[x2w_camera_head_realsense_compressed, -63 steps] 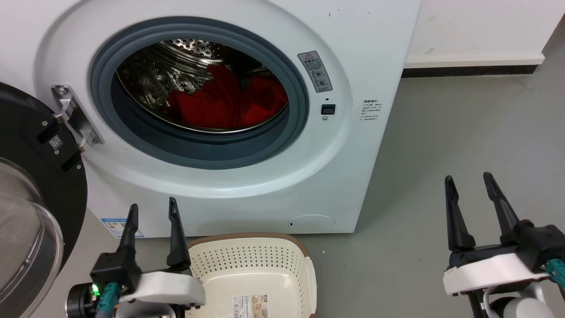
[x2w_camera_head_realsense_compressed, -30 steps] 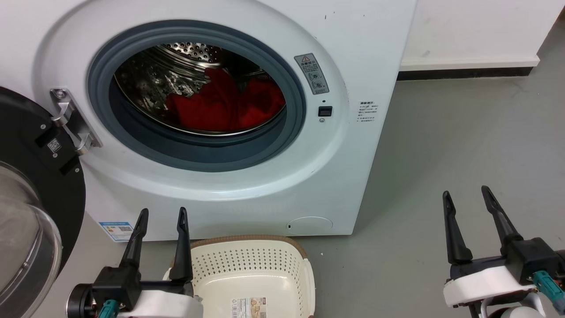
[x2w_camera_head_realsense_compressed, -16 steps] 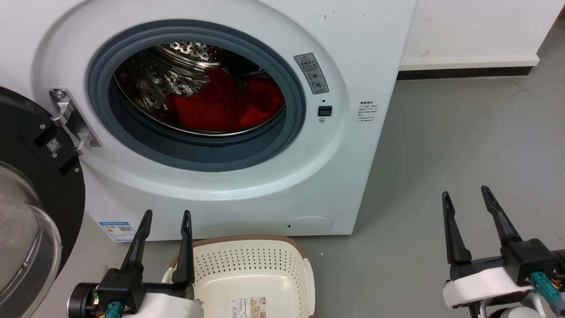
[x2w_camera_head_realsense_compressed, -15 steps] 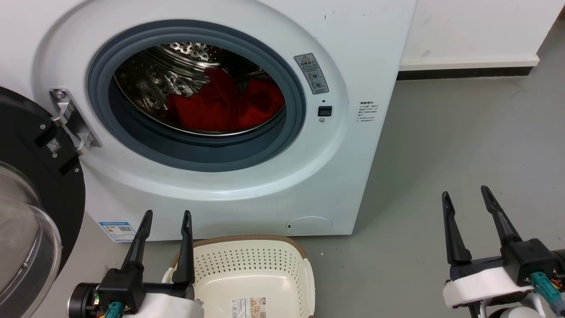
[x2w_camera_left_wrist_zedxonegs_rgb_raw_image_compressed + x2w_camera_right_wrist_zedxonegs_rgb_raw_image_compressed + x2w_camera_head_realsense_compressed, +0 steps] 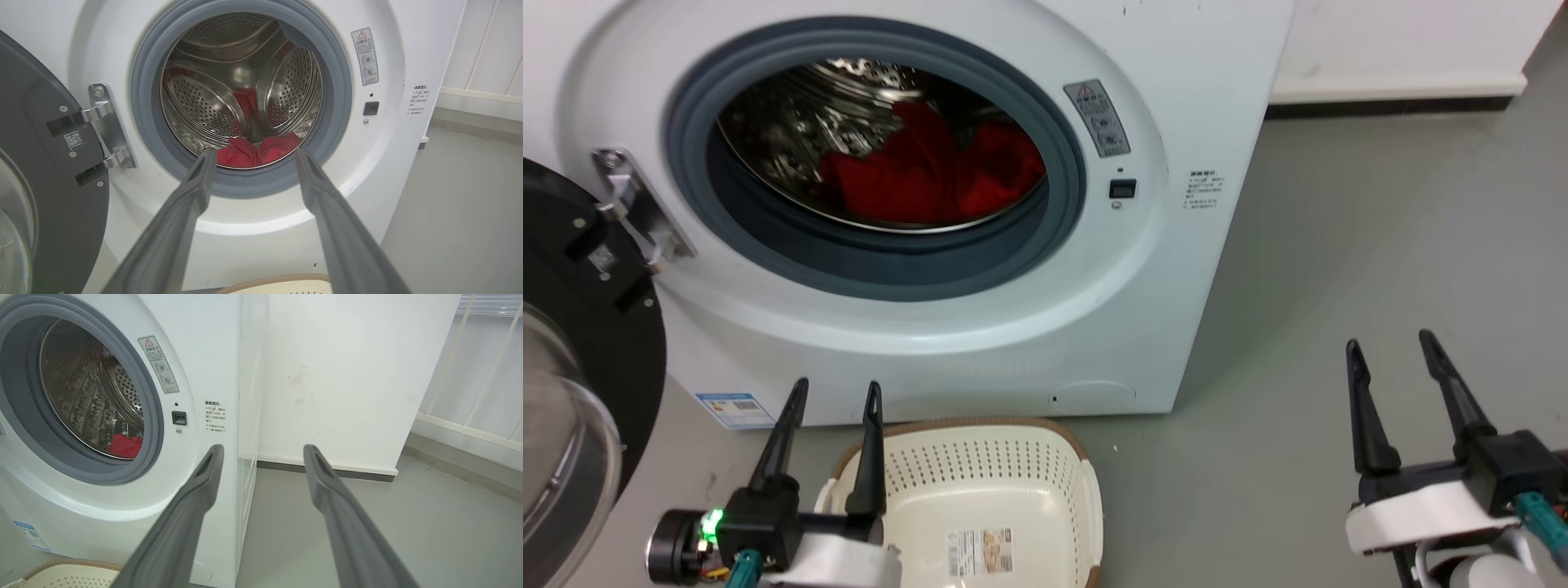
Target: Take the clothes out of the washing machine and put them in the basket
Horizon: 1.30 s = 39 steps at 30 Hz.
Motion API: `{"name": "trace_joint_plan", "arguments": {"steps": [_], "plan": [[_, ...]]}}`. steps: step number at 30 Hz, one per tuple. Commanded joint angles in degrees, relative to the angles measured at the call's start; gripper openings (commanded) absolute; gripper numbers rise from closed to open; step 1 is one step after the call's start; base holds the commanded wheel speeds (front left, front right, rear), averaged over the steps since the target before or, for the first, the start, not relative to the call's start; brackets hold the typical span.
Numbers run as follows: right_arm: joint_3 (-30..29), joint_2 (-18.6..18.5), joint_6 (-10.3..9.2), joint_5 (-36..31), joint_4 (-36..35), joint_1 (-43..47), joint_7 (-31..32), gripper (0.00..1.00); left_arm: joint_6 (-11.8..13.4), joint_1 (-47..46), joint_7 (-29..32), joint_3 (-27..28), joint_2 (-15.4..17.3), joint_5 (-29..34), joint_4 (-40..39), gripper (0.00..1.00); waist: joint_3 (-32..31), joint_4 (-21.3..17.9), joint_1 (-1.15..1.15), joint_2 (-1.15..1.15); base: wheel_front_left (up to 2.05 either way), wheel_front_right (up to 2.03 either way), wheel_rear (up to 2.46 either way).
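Left end effector point(image 5: 838, 382) spread; right point(image 5: 1389, 338) likewise

Left gripper point(image 5: 838, 382): two long tapered black fingers point(image 5: 872, 457) are mounted on a black block point(image 5: 764, 523) and white housing point(image 5: 837, 563); a green light point(image 5: 715, 516) and a teal connector point(image 5: 742, 565) are noted at the wrist. Right gripper point(image 5: 1389, 338): the same black fingers, white housing and teal connector are seen.

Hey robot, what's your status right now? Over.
Left claw open, empty, near basket. Right claw open, empty. Clothes in washer, door open. Nothing blocking the opening.
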Motion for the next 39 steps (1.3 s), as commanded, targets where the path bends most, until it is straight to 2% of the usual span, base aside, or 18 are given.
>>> {"name": "trace_joint_plan", "arguments": {"steps": [1,4,10,15,19,21,27,30,34,39], "plan": [[-0.18,-0.02,-0.04,0.34,-0.42,-1.29,-0.18,1.0,0.37,-1.43,-0.16,0.33,-0.08,0.24,-0.34,1.0,2.34,-0.77,0.0,0.0,0.0,0.0,0.0],[-0.57,-0.01,-0.04,0.52,-1.28,-2.91,-0.17,1.0,0.01,-3.67,-0.16,1.11,0.5,0.34,-0.59,1.0,6.37,-1.83,0.0,0.0,0.0,0.0,0.0],[-1.63,0.0,-0.04,0.98,-3.23,-7.22,-0.16,1.0,-1.7,-12.45,-0.16,2.41,4.14,0.62,0.88,1.0,17.36,-3.93,0.0,0.0,0.0,0.0,0.0],[-1.59,0.0,-0.04,1.82,-4.33,-9.99,-0.17,1.0,-3.09,-23.21,-0.16,3.66,9.45,0.46,5.72,1.0,25.49,-6.48,0.0,0.0,0.0,0.0,0.0],[-1.6,0.01,-0.04,2.96,-5.23,-11.61,-0.16,1.0,-3.94,-34.35,-0.16,2.95,15.02,0.93,13.32,1.0,31.32,-8.28,0.0,0.0,0.0,0.0,0.0],[-1.91,0.01,-0.04,3.36,-5.44,-12.13,-0.16,1.0,-4.16,-40.69,1.24,0.88,17.44,2.47,17.94,1.0,33.74,-8.65,0.0,0.0,0.0,0.0,0.0],[-0.22,0.01,-0.05,4.76,-6.19,-13.91,-0.16,1.0,-4.53,-61.27,10.63,-4.3,23.11,3.51,28.86,1.0,40.55,-10.71,0.0,0.0,0.0,0.0,0.0],[0.83,0.01,-0.05,5.54,-6.79,-14.95,-0.16,1.0,-4.57,-71.29,15.73,-9.04,25.5,1.98,32.84,1.0,43.56,-12.03,0.0,0.0,0.0,0.0,0.0],[2.55,0.03,-0.05,7.01,-7.83,-15.65,-0.16,1.0,-4.56,-83.6,22.82,-16.14,30.34,0.75,37.85,1.0,47.12,-13.84,0.0,0.0,0.0,0.0,0.0],[4.39,0.03,-0.04,8.23,-8.3,-16.01,-0.16,1.0,-4.58,-93.28,28.48,-21.59,33.76,-0.02,43.09,1.0,50.1,-15.8,0.0,0.0,0.0,0.0,0.0]]}}
